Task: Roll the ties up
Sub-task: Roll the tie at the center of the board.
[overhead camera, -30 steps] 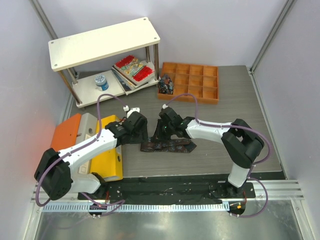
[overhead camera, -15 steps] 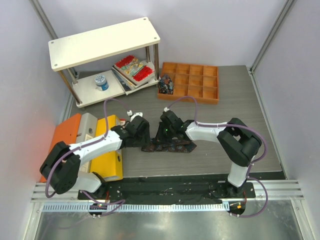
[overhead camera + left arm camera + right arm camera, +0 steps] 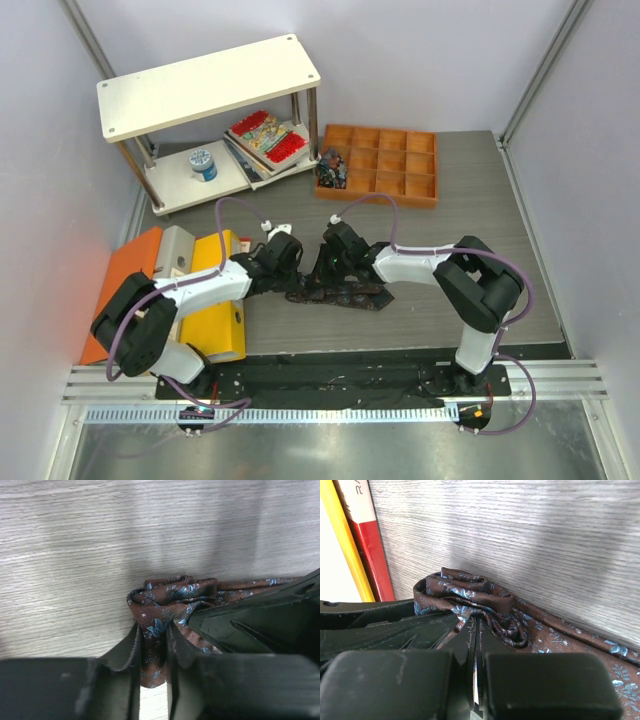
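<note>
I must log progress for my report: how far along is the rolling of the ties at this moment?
Done: a dark patterned bundle, perhaps a rolled tie, sits in a corner compartment of the orange tray. In hand: the left gripper and right gripper both pinch the started roll of the brown tie. To do: the rest lies flat on the table.

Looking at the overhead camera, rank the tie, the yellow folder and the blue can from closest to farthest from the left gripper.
1. The tie: pinched in the left gripper, stretching off to the right.
2. The yellow folder: just to the left, toward the near edge.
3. The blue can: on the lower shelf at the back left.
</note>
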Controlling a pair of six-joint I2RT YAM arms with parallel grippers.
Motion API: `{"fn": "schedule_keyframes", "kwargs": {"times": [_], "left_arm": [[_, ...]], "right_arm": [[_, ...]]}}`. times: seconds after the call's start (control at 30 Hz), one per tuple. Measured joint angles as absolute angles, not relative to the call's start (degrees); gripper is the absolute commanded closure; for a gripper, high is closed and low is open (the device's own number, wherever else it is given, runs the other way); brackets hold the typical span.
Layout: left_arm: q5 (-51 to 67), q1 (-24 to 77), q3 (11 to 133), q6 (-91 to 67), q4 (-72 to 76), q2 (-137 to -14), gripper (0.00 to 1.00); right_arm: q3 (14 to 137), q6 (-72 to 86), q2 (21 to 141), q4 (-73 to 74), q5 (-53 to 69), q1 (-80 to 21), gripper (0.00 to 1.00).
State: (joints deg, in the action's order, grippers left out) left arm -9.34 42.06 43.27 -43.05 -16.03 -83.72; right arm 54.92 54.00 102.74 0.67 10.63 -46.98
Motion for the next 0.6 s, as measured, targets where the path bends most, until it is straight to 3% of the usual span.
{"fn": "schedule_keyframes", "kwargs": {"times": [0.23,0.6], "left_arm": [[-10.3,42.3,44.8,-43.3,-18.3,-83.7,0.97],[-21.1,46.7,55.3,-44.9,-37.1,-83.6,0.97]], "right_arm": [[55.5,53.9,102.7,1.4,10.8,-46.8,0.97],[57.0,53.6,97.8,8.8,10.0,-46.8,0.96]]}}
